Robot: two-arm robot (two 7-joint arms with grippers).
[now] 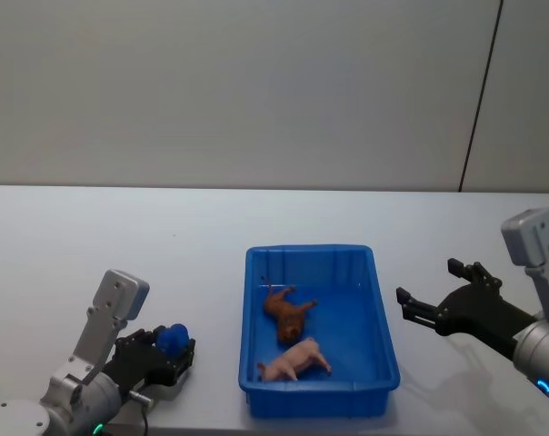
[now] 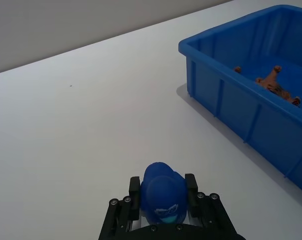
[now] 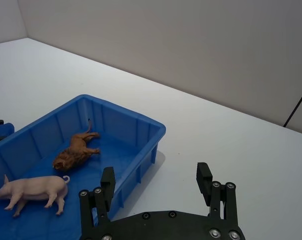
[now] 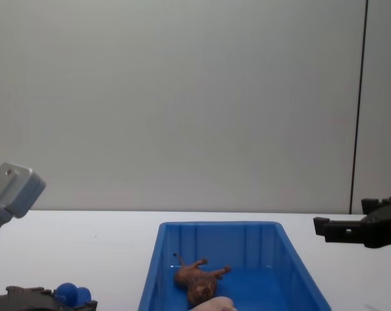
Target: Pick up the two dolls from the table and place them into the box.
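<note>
Blue plastic bin [image 1: 381,318]: rectangular, ribbed walls, standing on the white desk [image 1: 93,236] between the two arms

Brown lion figure [image 1: 287,311]: lying on its side on the bin floor, toward the far half; also seen in the right wrist view [image 3: 76,151]

Pink pig figure [image 1: 294,360]: lying on its side on the bin floor, just nearer than the lion, close to the near wall

Rounded blue figure [image 2: 163,194]: outside the bin, to its left, near the desk's front edge; whether it touches the desk cannot be told

Left tool [image 1: 165,350]: low at the desk's near left, its two fingers [image 2: 135,192] pressed against either side of the blue figure, pinching it

Right tool [image 1: 434,291]: above the desk to the right of the bin, fingers [image 3: 107,181] spread wide, holding nothing
</note>
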